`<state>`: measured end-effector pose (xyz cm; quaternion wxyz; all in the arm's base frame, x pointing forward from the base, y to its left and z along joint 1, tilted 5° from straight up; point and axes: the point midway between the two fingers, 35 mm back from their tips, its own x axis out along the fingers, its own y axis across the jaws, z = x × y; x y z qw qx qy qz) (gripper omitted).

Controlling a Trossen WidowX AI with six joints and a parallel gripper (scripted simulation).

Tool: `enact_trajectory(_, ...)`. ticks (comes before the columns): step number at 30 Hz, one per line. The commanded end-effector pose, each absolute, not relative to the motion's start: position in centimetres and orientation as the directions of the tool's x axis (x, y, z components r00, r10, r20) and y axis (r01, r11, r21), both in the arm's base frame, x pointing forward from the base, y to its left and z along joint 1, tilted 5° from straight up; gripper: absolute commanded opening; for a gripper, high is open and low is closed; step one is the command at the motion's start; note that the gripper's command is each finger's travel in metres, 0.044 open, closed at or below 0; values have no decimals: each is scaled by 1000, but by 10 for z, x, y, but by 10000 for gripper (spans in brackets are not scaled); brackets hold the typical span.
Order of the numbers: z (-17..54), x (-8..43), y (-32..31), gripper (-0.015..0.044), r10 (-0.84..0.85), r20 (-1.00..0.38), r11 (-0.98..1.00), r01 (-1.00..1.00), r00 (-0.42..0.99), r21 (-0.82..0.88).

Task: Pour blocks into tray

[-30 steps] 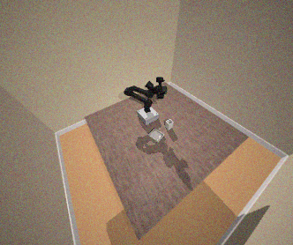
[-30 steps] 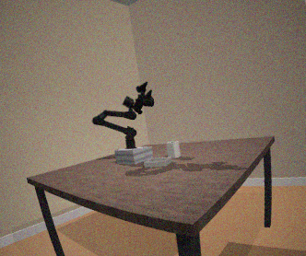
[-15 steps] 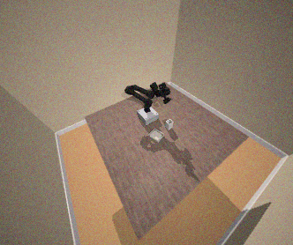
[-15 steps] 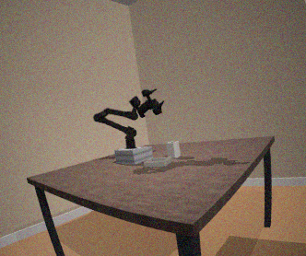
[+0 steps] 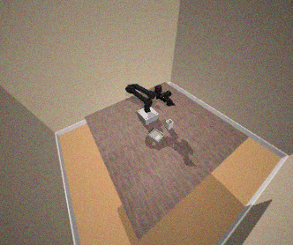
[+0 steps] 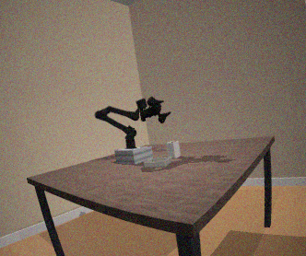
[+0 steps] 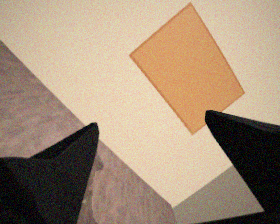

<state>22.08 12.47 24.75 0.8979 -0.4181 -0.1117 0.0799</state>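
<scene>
A small white cup [image 5: 169, 124] [image 6: 173, 149] stands upright on the table [image 5: 129, 176] [image 6: 98, 189]. Its opening looks dark in the top view, and blocks inside cannot be made out. A shallow pale tray [image 5: 153, 133] [image 6: 158, 162] lies beside the cup, a short way off. My black gripper [image 5: 172, 99] [image 6: 167, 107] [image 7: 152, 120] is open and empty, high above the table. It is well above the cup and apart from it. The wrist view shows neither cup nor tray.
The arm's white base block [image 5: 147, 116] [image 6: 134, 156] stands close behind the tray. The arm is folded above it, and its shadow falls over the tray and the table beyond. The table's edge and an orange patch [image 7: 188, 70] beyond it show in the wrist view.
</scene>
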Motion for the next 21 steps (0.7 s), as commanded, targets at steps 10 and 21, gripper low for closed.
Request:
enact_trajectory(10, 179, 226, 131, 440, 242, -138, 860, -278, 960, -427)
enact_trajectory(21, 124, 219, 123, 440, 191, -357, 971, -229, 914, -68)
